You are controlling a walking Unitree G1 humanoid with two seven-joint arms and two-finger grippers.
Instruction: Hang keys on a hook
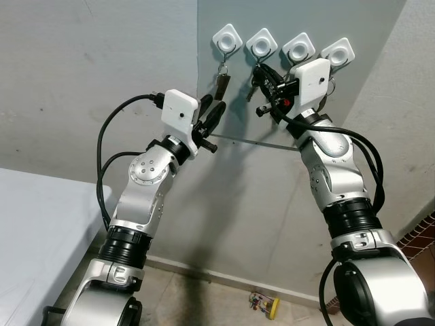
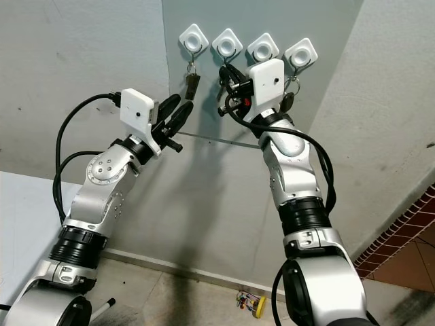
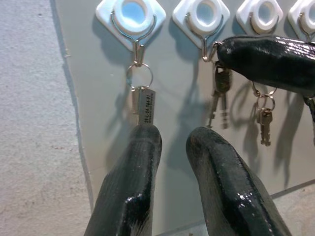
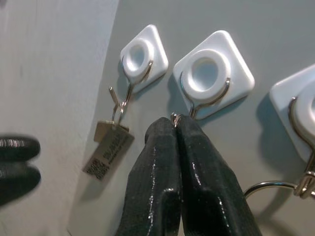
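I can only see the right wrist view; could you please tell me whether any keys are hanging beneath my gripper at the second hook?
Observer: Yes. A bunch of silver metal keys dangles just under the right gripper, at the second white diamond-shaped wall hook.
Operator: Thank you. Is the left gripper open?
Observer: Yes, the left gripper is open, pointing up just below the grey metal tag on the first hook.
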